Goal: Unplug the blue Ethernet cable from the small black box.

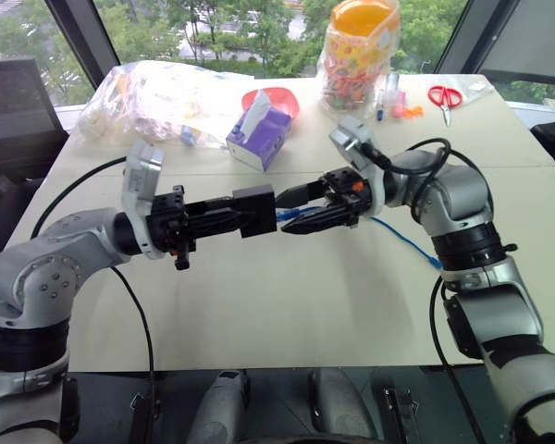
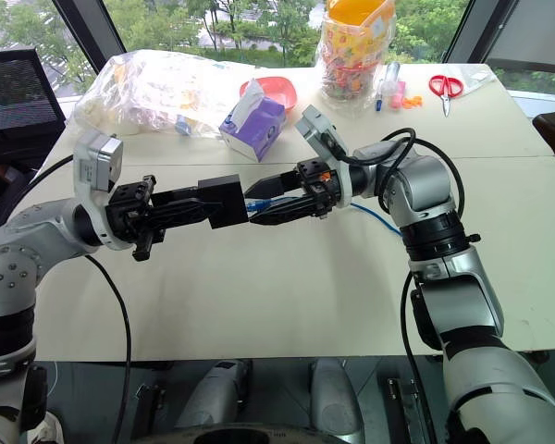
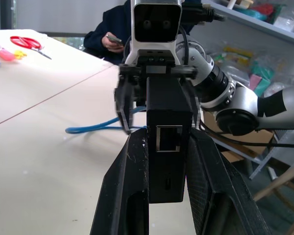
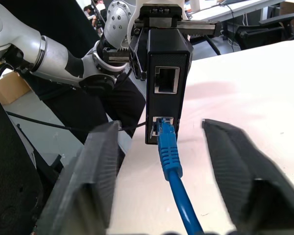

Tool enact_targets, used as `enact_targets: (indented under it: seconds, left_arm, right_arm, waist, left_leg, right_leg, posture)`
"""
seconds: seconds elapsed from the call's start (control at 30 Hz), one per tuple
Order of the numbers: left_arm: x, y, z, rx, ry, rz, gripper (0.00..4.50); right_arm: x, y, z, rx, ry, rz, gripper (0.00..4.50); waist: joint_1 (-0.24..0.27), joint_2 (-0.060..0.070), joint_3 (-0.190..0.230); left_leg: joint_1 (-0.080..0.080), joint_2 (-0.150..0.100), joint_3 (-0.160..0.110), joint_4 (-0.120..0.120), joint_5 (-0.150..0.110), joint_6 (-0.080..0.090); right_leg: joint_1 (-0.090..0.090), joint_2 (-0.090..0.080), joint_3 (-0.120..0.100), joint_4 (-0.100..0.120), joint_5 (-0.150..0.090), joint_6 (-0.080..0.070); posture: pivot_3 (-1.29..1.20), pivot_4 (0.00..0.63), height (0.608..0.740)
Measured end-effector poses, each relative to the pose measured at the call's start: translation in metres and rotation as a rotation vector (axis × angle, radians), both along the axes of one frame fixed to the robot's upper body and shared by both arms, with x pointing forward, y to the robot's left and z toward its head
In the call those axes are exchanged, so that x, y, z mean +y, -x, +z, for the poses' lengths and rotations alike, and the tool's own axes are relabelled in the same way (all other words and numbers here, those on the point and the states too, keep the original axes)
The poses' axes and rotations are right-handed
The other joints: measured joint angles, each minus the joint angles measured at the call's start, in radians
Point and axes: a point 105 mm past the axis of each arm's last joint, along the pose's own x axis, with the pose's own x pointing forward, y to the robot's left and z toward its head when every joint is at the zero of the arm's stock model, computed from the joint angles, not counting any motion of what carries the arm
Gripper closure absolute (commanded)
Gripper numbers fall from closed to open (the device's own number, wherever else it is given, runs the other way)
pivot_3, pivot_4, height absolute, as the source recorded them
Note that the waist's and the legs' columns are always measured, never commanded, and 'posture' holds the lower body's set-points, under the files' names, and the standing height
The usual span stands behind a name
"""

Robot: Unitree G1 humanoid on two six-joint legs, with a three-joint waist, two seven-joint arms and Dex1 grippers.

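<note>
Above the table, mid-air: box held, cable plugged in.

Head views: left gripper (image 1: pixel 250 215) clamps the small black box (image 1: pixel 256 210) above the white table (image 1: pixel 287 305), level, pointing toward the right gripper (image 1: pixel 301 211). The blue Ethernet cable (image 1: pixel 405 242) runs from the box face between the right fingers and trails over the table behind the right arm. Purple tissue box (image 1: pixel 260 135), candy jar (image 1: pixel 359 54) and red scissors (image 1: pixel 444 97) sit at the far side. Left wrist view: both fingers press the box sides; one empty port faces out. Right wrist view: right jaws stand wide, either side of the blue plug (image 4: pixel 165 134), not touching it; plug seated in the lower port, upper port empty.
</note>
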Motion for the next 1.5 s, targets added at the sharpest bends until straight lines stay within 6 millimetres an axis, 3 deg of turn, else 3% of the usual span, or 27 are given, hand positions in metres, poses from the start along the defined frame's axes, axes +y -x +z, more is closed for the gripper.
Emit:
enact_targets:
  seconds: [0.2, 0.3, 0.43, 1.0, 1.33, 1.43, 1.5]
  left_arm:
    - [-0.001, 0.000, 0.000, -0.001, 0.005, -0.001, 4.06]
    - [-0.001, 0.000, 0.000, -0.001, 0.006, -0.001, 4.06]
    - [0.000, 0.000, 0.001, -0.004, 0.006, 0.002, 4.06]
    - [0.005, 0.000, -0.002, 0.002, -0.008, 0.026, 4.06]
    - [0.013, 0.008, -0.016, 0.023, -0.061, 0.034, 4.06]
    - [0.017, -0.004, -0.019, 0.014, -0.036, 0.087, 4.06]
    - [0.017, -0.021, -0.027, 0.027, -0.003, 0.149, 4.06]
  right_arm:
    - [0.000, 0.000, 0.000, -0.001, 0.000, -0.001, 1.94]
    - [0.000, 0.000, 0.000, 0.000, 0.001, -0.001, 2.78]
    - [-0.002, -0.001, -0.002, -0.002, 0.009, -0.010, 4.48]
    - [-0.004, -0.006, -0.006, -0.007, 0.014, -0.026, 4.48]
    - [-0.043, -0.037, -0.027, -0.017, 0.109, -0.237, 4.48]
    - [-0.051, -0.056, -0.047, -0.091, 0.168, -0.367, 4.48]
    - [-0.056, -0.080, -0.067, -0.175, 0.216, -0.529, 4.48]
  waist:
    - [0.000, 0.000, 0.000]
    - [0.000, 0.000, 0.000]
    - [0.000, 0.000, 0.000]
    - [-0.001, 0.000, 0.000]
    - [0.001, 0.000, 0.000]
    - [0.000, 0.000, 0.000]
    - [0.001, 0.000, 0.000]
  left_leg:
    - [0.000, 0.000, 0.000, 0.000, 0.000, 0.000]
    - [0.000, 0.000, 0.000, 0.000, 0.000, 0.000]
    - [0.000, 0.000, 0.000, 0.000, 0.000, 0.000]
    - [0.000, 0.000, 0.000, 0.000, 0.000, 0.000]
    - [0.000, 0.000, 0.001, 0.000, 0.000, 0.000]
    - [0.000, 0.000, 0.002, 0.000, 0.000, 0.000]
    - [0.001, 0.000, 0.002, 0.000, 0.000, 0.000]
  right_leg:
    - [0.000, 0.000, 0.000, 0.000, 0.000, 0.000]
    - [0.000, 0.000, 0.000, 0.000, 0.000, 0.000]
    - [0.000, 0.000, 0.000, 0.000, 0.000, 0.000]
    - [0.000, 0.000, 0.000, 0.000, 0.000, 0.000]
    - [0.000, 0.000, 0.001, 0.000, 0.000, 0.000]
    - [0.000, 0.000, 0.001, 0.000, 0.000, 0.000]
    - [0.000, 0.000, 0.001, 0.000, 0.000, -0.001]
  posture:
    - [0.00, 0.150, 0.740]
    - [0.00, 0.150, 0.740]
    - [0.00, 0.150, 0.740]
    - [0.00, 0.150, 0.740]
    - [0.00, 0.150, 0.740]
    - [0.00, 0.150, 0.740]
    - [0.00, 0.150, 0.740]
